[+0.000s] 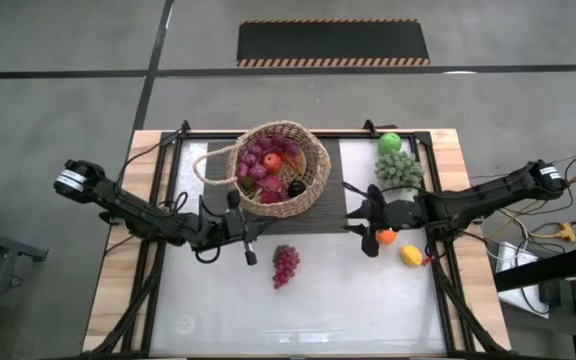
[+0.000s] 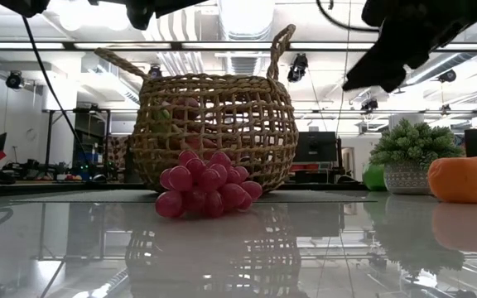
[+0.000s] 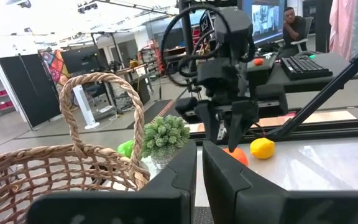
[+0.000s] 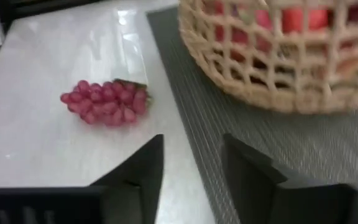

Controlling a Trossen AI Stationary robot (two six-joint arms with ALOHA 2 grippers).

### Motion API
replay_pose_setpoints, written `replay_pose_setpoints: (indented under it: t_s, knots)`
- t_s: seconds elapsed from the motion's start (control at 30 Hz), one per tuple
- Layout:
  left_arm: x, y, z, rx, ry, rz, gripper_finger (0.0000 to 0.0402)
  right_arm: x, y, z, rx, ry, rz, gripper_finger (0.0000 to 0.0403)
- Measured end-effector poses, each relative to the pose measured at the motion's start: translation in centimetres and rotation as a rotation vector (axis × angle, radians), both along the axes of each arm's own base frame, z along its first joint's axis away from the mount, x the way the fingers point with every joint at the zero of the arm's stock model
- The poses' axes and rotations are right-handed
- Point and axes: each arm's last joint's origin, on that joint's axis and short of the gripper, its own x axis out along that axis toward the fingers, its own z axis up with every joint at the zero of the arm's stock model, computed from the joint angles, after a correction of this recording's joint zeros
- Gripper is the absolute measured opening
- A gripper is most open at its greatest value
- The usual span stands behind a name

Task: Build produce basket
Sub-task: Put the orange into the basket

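Observation:
The wicker basket point(image 1: 278, 168) point(image 2: 214, 132) sits on a dark mat at the far middle of the table, with red, pink and dark fruit inside. One pink-red grape bunch point(image 1: 285, 265) point(image 4: 106, 101) lies on the white table in front of it. An orange point(image 1: 386, 237) point(image 3: 236, 155) and a lemon point(image 1: 411, 255) point(image 3: 262, 148) rest on the table at the right, and a green apple point(image 1: 390, 143) lies at the far right. My left gripper point(image 1: 251, 252) point(image 3: 199, 168) hovers shut near the basket's near left side. My right gripper point(image 1: 364, 228) point(image 4: 192, 155) hangs open and empty above the table, beside the orange.
A spiky grey-green leafy clump in a small pot point(image 1: 398, 170) point(image 2: 411, 157) stands right of the basket, near the apple. The dark mat point(image 1: 328, 215) covers the middle of the far strip of the table. The near half of the white surface point(image 1: 298, 310) is mostly bare.

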Motion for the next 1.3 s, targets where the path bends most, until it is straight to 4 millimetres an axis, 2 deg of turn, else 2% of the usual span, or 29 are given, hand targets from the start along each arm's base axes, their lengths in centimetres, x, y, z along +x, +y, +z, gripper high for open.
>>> replay_pose_setpoints:
  t_s: [0.13, 0.33, 0.47, 0.7, 1.0, 1.3]
  knots:
    - [0.0, 0.1, 0.0, 0.000, 0.000, 0.003, 0.0010, -0.1, 0.0, 0.9, 0.120, 0.073, -0.091, 0.0192]
    - [0.0, 0.1, 0.1, 0.019, 0.002, 0.010, 0.0010, -1.1, -0.2, 1.4, 0.273, 0.345, -0.315, 0.0238]
    - [0.0, 0.1, 0.1, 0.023, 0.003, 0.010, 0.0010, -1.9, -0.3, 0.9, 0.310, 0.522, -0.483, 0.0253]
    - [0.0, 0.1, 0.1, 0.023, 0.003, 0.010, 0.0010, -2.2, -0.3, -0.6, 0.326, 0.723, -0.641, 0.0256]
    - [0.0, 0.2, 0.1, 0.023, 0.004, 0.013, 0.0010, -1.2, 0.0, -2.5, 0.263, 0.847, -0.643, 0.0263]
    - [0.0, 0.3, 0.1, 0.022, 0.004, 0.016, 0.0010, -1.3, 0.0, -2.4, 0.267, 0.846, -0.637, 0.0335]
